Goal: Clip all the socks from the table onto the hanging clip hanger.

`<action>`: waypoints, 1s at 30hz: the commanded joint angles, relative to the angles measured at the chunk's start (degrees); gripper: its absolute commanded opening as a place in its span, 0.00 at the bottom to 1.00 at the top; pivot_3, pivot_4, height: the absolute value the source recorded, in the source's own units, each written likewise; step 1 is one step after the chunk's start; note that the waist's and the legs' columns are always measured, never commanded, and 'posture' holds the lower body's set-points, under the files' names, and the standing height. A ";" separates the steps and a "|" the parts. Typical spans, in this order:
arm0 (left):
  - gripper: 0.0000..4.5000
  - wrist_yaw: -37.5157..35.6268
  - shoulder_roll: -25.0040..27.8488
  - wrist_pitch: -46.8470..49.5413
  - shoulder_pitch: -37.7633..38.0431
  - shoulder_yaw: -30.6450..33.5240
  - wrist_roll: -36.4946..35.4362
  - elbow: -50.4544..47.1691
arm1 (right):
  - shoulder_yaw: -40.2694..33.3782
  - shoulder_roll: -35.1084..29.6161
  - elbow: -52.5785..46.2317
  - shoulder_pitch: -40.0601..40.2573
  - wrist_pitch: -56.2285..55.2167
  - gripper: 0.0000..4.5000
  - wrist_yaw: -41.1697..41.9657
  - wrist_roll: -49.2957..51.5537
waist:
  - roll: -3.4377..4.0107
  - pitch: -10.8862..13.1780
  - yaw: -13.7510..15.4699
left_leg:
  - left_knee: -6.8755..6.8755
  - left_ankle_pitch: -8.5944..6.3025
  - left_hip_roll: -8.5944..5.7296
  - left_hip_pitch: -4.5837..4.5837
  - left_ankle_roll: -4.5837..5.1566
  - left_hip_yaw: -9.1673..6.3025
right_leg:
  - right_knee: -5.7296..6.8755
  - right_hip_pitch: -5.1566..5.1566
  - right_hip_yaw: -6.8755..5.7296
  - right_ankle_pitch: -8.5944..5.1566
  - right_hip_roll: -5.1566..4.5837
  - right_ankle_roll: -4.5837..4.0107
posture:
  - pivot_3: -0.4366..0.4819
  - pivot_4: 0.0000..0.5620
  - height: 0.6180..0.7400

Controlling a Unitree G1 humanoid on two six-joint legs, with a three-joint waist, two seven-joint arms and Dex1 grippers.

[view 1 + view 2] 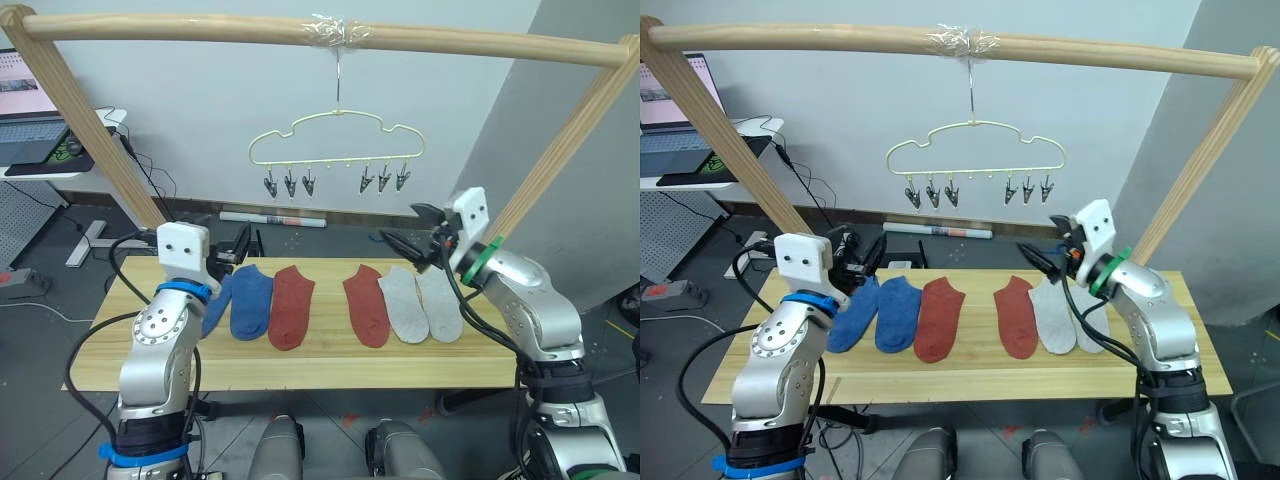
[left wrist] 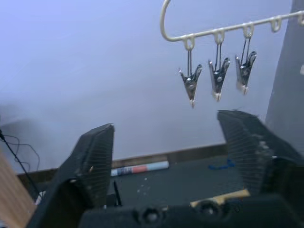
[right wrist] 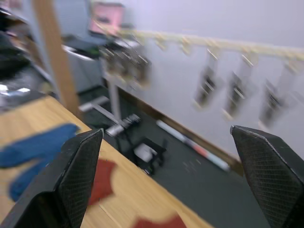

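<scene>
Six socks lie in a row on the table (image 1: 330, 365), toes pointing toward the robot: two blue socks (image 1: 250, 303) at the left end, two rust-red socks (image 1: 292, 305) in the middle, two light grey socks (image 1: 404, 303) on the right. None are picked up yet.

The left gripper (image 2: 166, 156) hovers over the back edge of the table at about 10 o'clock from the blue pair. Its black fingers (image 2: 90, 161) are spread wide with nothing between them, and nothing is touching them. The right gripper (image 3: 166, 180) sits above the back edge at about 1 o'clock from the grey pair, also spread wide and empty.

The clip hanger (image 1: 335, 140) hangs by its hook from the taped wooden pole (image 1: 320, 35), at 12 o'clock above the gap between the red socks. It has three metal clips (image 2: 217, 78) on each side, all bare
</scene>
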 commanded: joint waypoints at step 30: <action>0.42 -1.78 -5.23 -12.19 -21.68 -1.80 2.29 24.55 | 5.19 5.53 -3.24 -11.42 3.10 1.00 3.52 6.33 | 0.26 3.84 0.04 | 0.05 -0.02 -0.01 -0.17 -0.03 -0.13 | 0.00 -0.07 -0.10 0.05 -0.01 0.13 | 0.48 0.45 1.00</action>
